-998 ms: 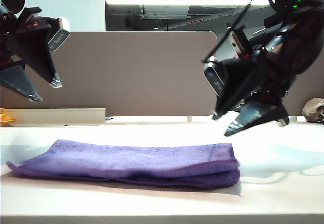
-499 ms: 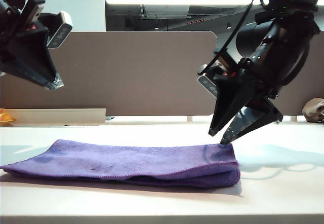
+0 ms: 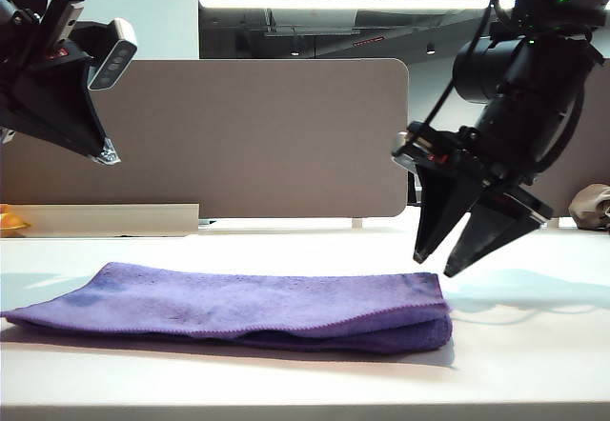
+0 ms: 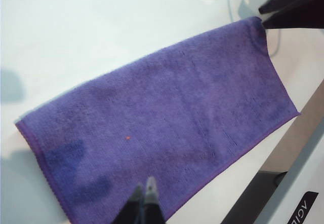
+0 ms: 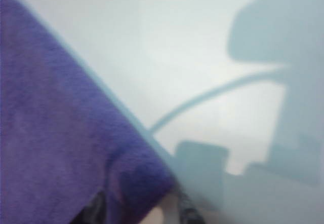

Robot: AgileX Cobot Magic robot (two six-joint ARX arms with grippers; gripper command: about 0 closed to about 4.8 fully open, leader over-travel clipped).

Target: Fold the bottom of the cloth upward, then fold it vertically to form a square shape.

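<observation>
The cloth (image 3: 238,307) is a purple fuzzy towel, lying folded into a long flat band on the white table (image 3: 534,345). In the left wrist view the cloth (image 4: 162,117) fills the middle. My left gripper (image 3: 107,157) hangs high above the cloth's left end, shut with nothing in it; its fingertips (image 4: 144,187) are pressed together. My right gripper (image 3: 434,267) points steeply down just above the cloth's right end, open. In the blurred right wrist view the cloth's corner (image 5: 136,183) shows between the spread fingers of the right gripper (image 5: 139,211).
A beige partition (image 3: 248,135) stands behind the table. A small brown lump (image 3: 593,207) sits at the far right, and an orange object (image 3: 11,219) at the far left edge. The right gripper's dark fingers (image 4: 286,11) show by the cloth's far corner.
My left gripper has closed from wide open, staying high. My right gripper has tipped from a downward slant to pointing steeply down over the cloth's right end.
</observation>
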